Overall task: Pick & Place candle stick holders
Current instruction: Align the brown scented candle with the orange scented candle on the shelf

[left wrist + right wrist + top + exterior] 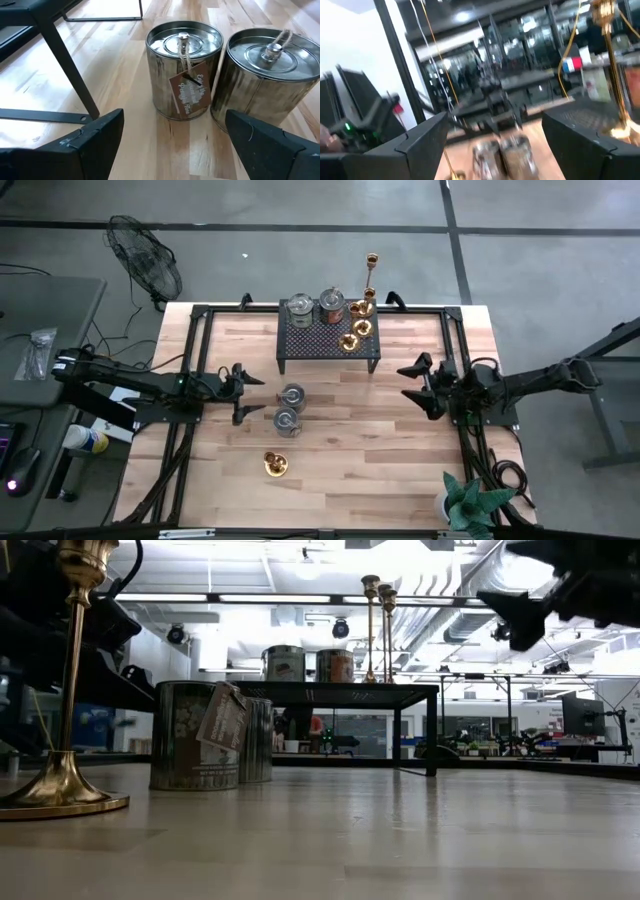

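1. Wooden planks form the worktop (400,440), ringed by a concrete floor with a fan (145,265) beyond its far corner.
2. We see two silvery tins (288,408) standing side by side, just apart, near the middle; a short brass candlestick (276,465) sits nearer the front edge.
3. On the black stand (330,338) rest two more tins (316,307) and three brass candlesticks (358,325); a tall candlestick (371,275) rises just beyond them.
4. Our left hand (243,393) hovers released beside the two middle tins, its fingers (85,145) spread wide towards them.
5. Our right hand (422,385) moves over the right side, also released.
6. We judge the tins stiff, smooth and likely slippery, fairly light; squeezing across the round wall looks safer than taking the small lid knob.
7. A brown paper tag (190,92) hangs by twine from one tin; its script is too small for us to read.
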Robot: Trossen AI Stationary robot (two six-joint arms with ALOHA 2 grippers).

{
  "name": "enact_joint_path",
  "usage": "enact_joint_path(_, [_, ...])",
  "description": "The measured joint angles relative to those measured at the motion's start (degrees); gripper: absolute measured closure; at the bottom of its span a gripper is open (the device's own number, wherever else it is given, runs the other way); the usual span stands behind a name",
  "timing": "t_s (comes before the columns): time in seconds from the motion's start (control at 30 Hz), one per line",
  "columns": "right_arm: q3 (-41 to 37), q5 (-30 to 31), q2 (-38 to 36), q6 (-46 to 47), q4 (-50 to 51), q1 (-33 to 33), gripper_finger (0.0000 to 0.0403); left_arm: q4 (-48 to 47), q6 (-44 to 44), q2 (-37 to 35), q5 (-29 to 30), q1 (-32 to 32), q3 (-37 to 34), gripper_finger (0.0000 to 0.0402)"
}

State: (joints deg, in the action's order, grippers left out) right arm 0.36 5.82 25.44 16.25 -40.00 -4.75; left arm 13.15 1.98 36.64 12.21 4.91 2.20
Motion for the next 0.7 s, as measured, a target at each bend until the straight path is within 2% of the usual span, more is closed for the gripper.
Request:
enact_joint_path(0.4, [0.0,0.0,0.2,0.0,16.4,1.2,0.0087,0.0,0.0,0.0,-0.2,0.0,0.0,0.0057])
enact_joint_path(0.7, [0.0,0.0,0.2,0.0,20.0,1.2,0.0087,0.6,-0.7,0.0,-3.2,0.0,0.0,0.0057])
